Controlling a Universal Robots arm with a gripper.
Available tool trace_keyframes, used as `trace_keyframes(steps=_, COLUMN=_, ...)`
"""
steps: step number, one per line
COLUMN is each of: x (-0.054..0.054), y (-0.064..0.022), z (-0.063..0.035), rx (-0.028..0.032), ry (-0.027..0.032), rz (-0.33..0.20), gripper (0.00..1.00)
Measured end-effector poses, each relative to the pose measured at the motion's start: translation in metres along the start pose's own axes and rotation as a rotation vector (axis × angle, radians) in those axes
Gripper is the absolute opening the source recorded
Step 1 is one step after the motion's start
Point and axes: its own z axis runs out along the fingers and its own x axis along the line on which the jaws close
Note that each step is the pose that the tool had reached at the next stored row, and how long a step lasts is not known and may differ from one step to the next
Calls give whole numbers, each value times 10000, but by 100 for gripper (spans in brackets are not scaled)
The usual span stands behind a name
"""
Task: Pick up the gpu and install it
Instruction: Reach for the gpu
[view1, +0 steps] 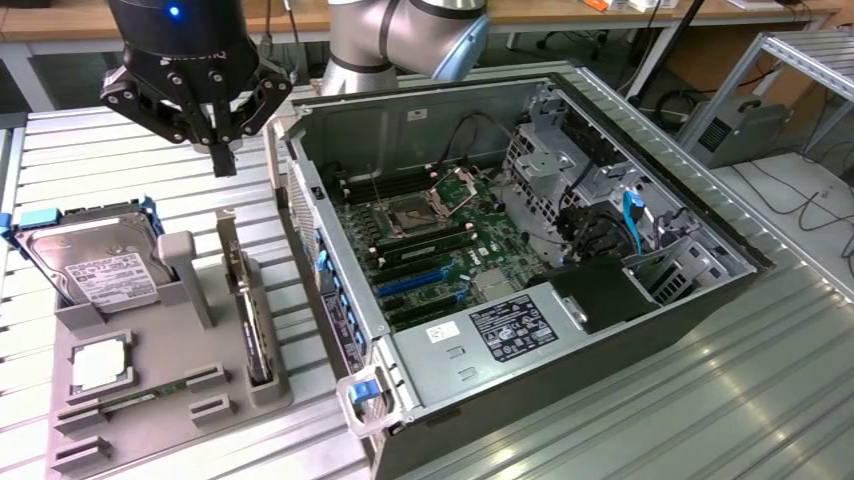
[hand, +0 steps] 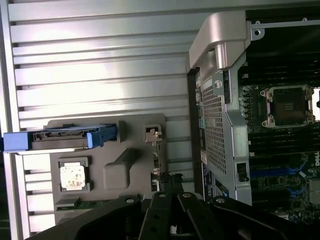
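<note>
Exterior view: the pincer (view1: 223, 158) hangs closed and empty. The gpu (view1: 248, 310) stands on edge in the holder (view1: 154, 425) below it, well apart. For a good grip, I think it must open and line up with the thin edge.

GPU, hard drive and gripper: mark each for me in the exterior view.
gpu (view1: 256, 340): exterior view, on the card's dark upper edge where it stands in the gray holder.
hard drive (view1: 110, 278): exterior view, on its white label.
gripper (view1: 223, 160): exterior view, between its fingertips.
</note>
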Motion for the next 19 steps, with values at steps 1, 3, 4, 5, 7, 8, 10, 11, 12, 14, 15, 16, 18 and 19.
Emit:
trace_keyframes(steps=1, x=0, y=0, z=0, rx=0, ry=0, rz=0, gripper=11)
trace_keyframes(steps=3, x=1, y=0, z=0, rx=0, ry=0, rz=1, gripper=11)
trace_keyframes(steps=4, x=1, y=0, z=0, rx=0, ry=0, rz=1, gripper=11)
trace_keyframes(steps=5, x=4, y=-1, z=0, rx=0, ry=0, rz=2, gripper=11)
trace_keyframes(steps=7, x=12, y=-1, z=-1, rx=0, ry=0, rz=1, gripper=11)
trace_keyframes(steps=8, x=15, y=-1, z=-1, rx=0, ry=0, rz=0, gripper=11)
trace_keyframes(steps=10, x=24, y=-2, z=-1, rx=0, ry=1, rz=2, gripper=11)
trace_keyframes(steps=11, x=30, y=-2, z=-1, rx=0, ry=0, rz=2, gripper=11)
trace_keyframes(steps=12, x=34, y=-3, z=-1, rx=0, ry=0, rz=0, gripper=11)
trace_keyframes(steps=14, x=40, y=-3, z=-1, rx=0, ry=0, rz=1, gripper=11)
trace_keyframes(steps=15, x=40, y=-3, z=-1, rx=0, ry=0, rz=1, gripper=11)
trace_keyframes(steps=16, x=41, y=-3, z=-1, rx=0, ry=0, rz=1, gripper=11)
trace_keyframes(steps=18, x=41, y=-3, z=-1, rx=0, ry=0, rz=1, gripper=11)
trace_keyframes(steps=19, x=41, y=-4, z=-1, rx=0, ry=0, rz=2, gripper=11)
